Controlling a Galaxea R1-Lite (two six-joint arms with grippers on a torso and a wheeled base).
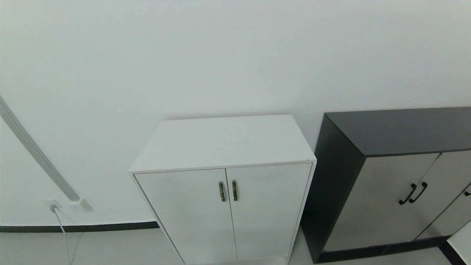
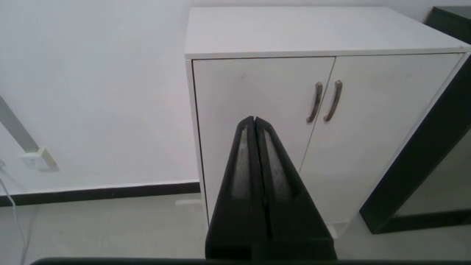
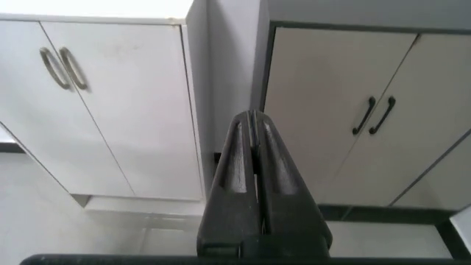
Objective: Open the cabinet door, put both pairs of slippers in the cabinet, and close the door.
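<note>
While both doors sit shut, cabinet (image 1: 220, 143): white 2-door unit standing against the wall (image 1: 220, 55), head cam looks down on its top
handles (image 1: 228, 190): 2 dull metal pulls, upright, side by side at the middle seam, one per door
black cabinet (image 1: 386, 129): just beside the white one on the robot's right, dark top + side, grey doors shut, paired black curved pulls
left gripper (image 2: 255, 121): fingers pressed together w/ nothing btw them, tips pointing at the cabinet's left door (image 2: 250, 88), clear of it
right gripper (image 3: 254, 116): also pressed together, nothing pinched, tips aimed at the narrow gap btw the white cabinet and the black cabinet, touching neither
wall socket (image 1: 51, 203): low on the wall left of the cabinet, plug in it, grey cable (image 1: 63, 232) hanging down to the floor (image 1: 110, 246)
conduit (image 1: 36, 154): pale strip running diagonally down the wall to a box next to the socket
</note>
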